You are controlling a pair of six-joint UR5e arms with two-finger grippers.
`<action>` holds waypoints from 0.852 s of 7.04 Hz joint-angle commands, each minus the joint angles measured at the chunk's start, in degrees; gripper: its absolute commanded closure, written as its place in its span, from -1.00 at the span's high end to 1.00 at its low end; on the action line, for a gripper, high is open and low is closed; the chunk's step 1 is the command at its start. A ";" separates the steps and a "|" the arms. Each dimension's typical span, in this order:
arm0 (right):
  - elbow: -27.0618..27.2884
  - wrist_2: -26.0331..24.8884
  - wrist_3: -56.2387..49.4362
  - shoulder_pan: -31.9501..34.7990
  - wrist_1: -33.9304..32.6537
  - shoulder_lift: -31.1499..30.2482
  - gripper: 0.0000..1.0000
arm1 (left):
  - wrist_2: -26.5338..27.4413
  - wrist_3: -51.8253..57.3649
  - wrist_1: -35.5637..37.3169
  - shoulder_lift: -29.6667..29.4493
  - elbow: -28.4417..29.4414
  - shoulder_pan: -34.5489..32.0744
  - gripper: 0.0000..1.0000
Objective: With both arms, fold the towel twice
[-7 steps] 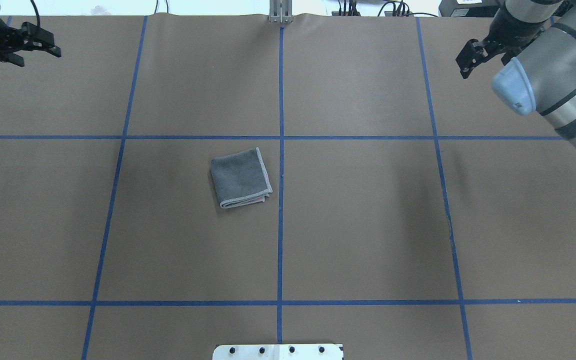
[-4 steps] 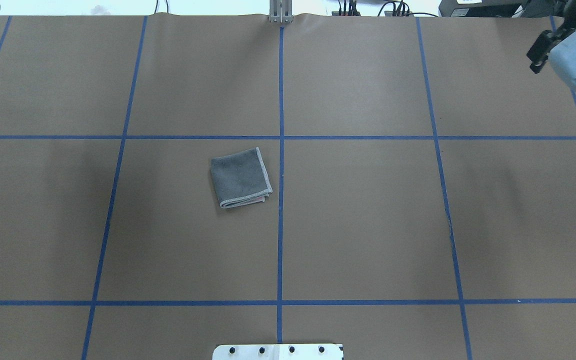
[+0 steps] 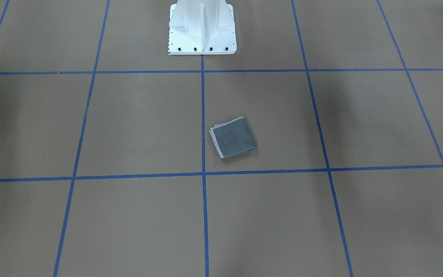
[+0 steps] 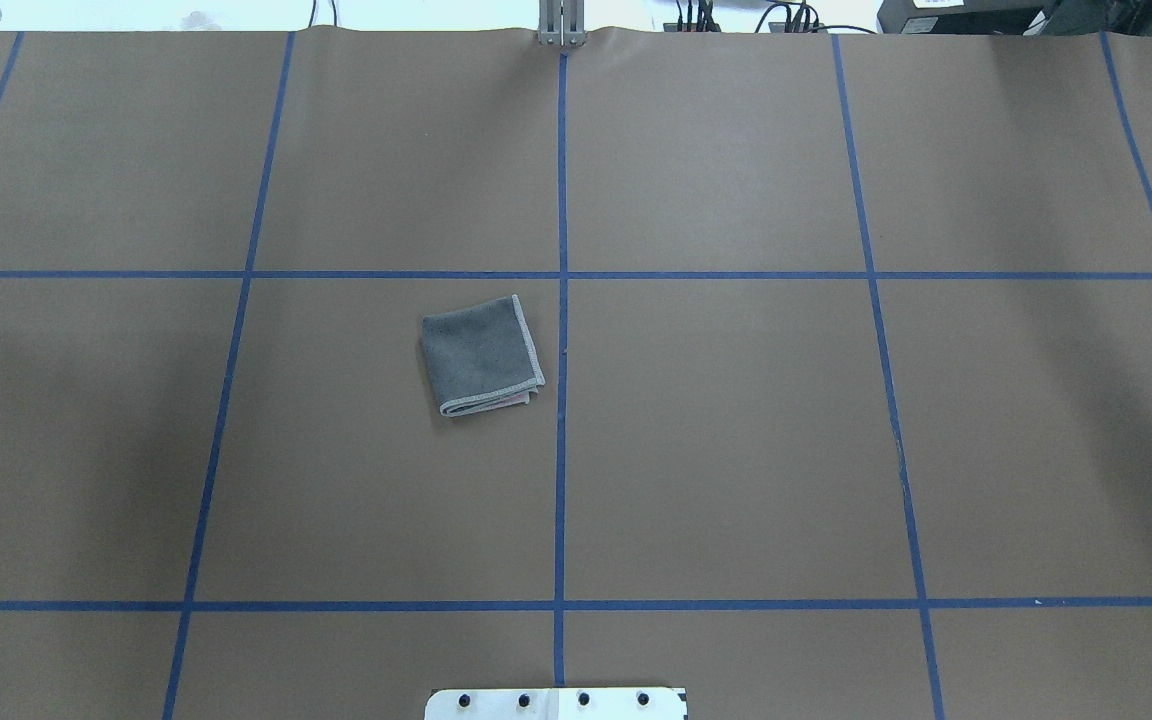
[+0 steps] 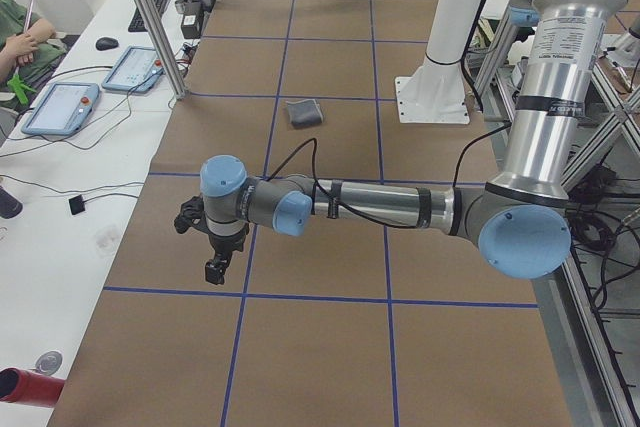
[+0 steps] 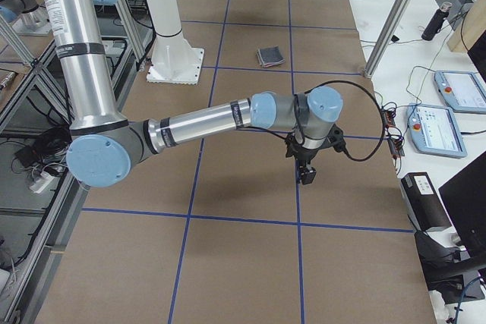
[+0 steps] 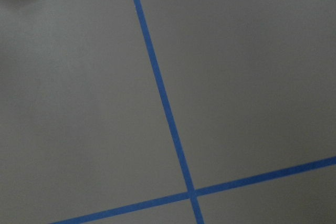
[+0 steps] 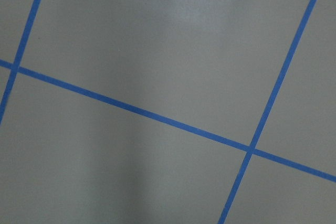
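Observation:
The towel (image 4: 481,355) lies folded into a small square with its dark grey face up and a sliver of pink at its near edge. It sits just left of the table's centre line. It also shows in the front-facing view (image 3: 233,137) and small in both side views (image 5: 303,112) (image 6: 271,55). My left gripper (image 5: 215,265) hangs over the table's left end, far from the towel. My right gripper (image 6: 306,174) hangs over the right end. Both show only in the side views, so I cannot tell if they are open or shut. The wrist views show mostly paper and tape.
Brown paper with a blue tape grid (image 4: 561,275) covers the table. The white pedestal base (image 3: 202,29) stands at the robot's edge. Tablets (image 5: 60,107) (image 6: 459,92) and cables lie on white side benches. Metal frame posts (image 5: 150,17) (image 6: 391,20) stand at the far corners.
Both arms have swung outward and left the overhead view, the left to the left and the right to the right. The towel has not moved.

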 commanded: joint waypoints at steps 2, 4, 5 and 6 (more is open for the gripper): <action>-0.21 -8.08 -0.08 0.79 4.72 -3.59 1.00 | 0.19 0.24 -5.60 6.61 -0.78 -0.24 1.00; -0.04 -3.71 6.72 1.05 4.72 -4.37 1.00 | -0.16 0.33 -4.05 6.79 -1.82 -1.21 1.00; -0.04 -3.16 8.17 1.40 4.81 -4.46 1.00 | -0.07 0.33 2.32 8.01 -7.14 -1.65 1.00; -0.04 -2.98 8.28 1.66 4.81 -4.73 1.00 | -0.07 0.42 11.78 9.50 -13.63 -1.56 1.00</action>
